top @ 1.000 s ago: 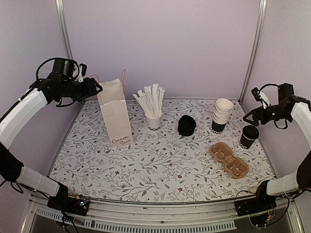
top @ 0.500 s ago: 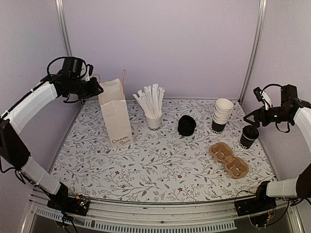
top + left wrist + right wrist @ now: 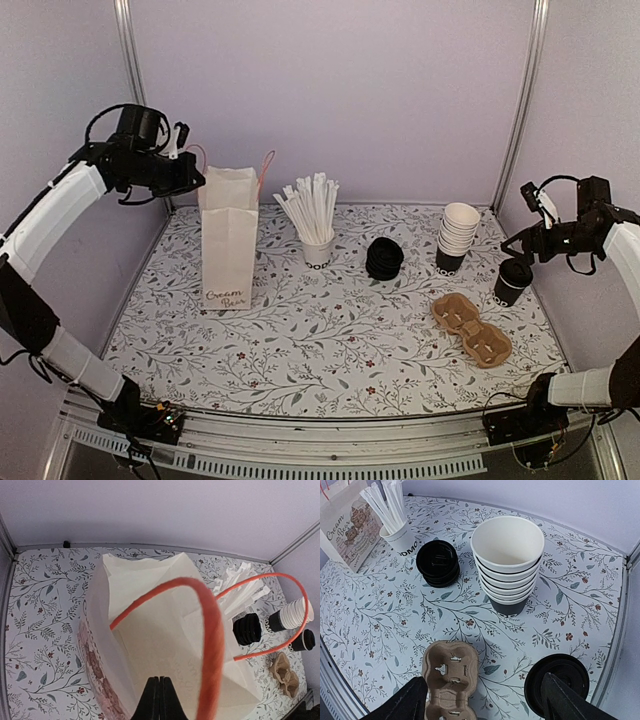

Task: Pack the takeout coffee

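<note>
- My right fingers (image 3: 406, 701) are spread wide. The coffee (image 3: 555, 674) stands upright just under the right-hand one, so this arm is nearer.
- My left fingers (image 3: 153, 701) are pressed together, pinching the bag (image 3: 150, 630) top, well apart from the coffee.

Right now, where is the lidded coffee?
In the top view the coffee stands near the right edge of the table, right of the cup stack and just behind the cardboard carrier.

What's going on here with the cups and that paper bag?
Two robot arms are packing a coffee. The left gripper is pinched shut on the top edge of the paper bag, which stands upright at back left. The right gripper hangs open above the lidded black cup, not yet holding it.
</note>
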You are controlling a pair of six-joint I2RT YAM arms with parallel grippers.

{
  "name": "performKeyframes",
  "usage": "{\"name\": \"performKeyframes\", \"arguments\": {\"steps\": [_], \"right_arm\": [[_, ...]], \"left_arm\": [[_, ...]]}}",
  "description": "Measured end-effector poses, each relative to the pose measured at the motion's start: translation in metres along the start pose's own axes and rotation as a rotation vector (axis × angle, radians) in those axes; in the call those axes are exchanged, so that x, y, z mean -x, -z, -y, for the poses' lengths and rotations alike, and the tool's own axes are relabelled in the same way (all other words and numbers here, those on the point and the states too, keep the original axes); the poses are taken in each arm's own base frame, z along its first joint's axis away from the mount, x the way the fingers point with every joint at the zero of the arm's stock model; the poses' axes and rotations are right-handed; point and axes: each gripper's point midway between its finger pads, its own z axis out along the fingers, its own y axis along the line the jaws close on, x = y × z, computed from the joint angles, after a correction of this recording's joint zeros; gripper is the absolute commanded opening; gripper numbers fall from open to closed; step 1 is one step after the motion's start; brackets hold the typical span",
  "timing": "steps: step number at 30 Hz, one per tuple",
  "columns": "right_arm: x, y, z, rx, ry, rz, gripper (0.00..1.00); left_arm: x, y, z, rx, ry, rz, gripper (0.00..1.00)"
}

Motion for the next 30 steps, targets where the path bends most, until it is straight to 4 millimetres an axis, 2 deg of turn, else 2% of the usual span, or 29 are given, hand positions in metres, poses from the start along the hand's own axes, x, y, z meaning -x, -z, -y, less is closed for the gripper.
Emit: {"name": "performKeyframes", "arguments": {"steps": [5,8,13,16,21,25,27,30], "right_arm": [[0.001,-0.001,-0.002,0.014,-0.002,0.01,0.81],[0.001,-0.002,-0.003,0.023,-0.009,0.014,0.8],[0.001,-0.005,-0.003,0.043,-0.024,0.012,0.8],[0.001,-0.006,-0.003,0.046,-0.026,0.012,0.8],[0.001,-0.008,-0.002,0.048,-0.027,0.012,0.8],[0.001,-0.01,0.0,0.05,-0.031,0.01,0.8],[0.0,-0.011,0.0,0.052,-0.035,0.009,0.79],[0.0,-0.012,0.0,0.061,-0.048,0.006,0.79]], "left_arm": [[-0.002,0.032,0.008,-0.032,-0.02,0.029,0.0],[-0.015,0.043,0.006,-0.032,-0.021,0.026,0.0],[-0.039,0.042,-0.001,-0.026,-0.019,-0.016,0.0],[-0.048,0.041,0.007,-0.083,-0.019,-0.034,0.0],[-0.052,0.051,0.05,-0.27,-0.061,-0.024,0.0],[-0.063,0.073,0.105,-0.446,-0.137,-0.024,0.0],[-0.069,0.086,0.126,-0.517,-0.159,-0.03,0.0],[-0.078,0.102,0.146,-0.592,-0.172,-0.045,0.0]]}}
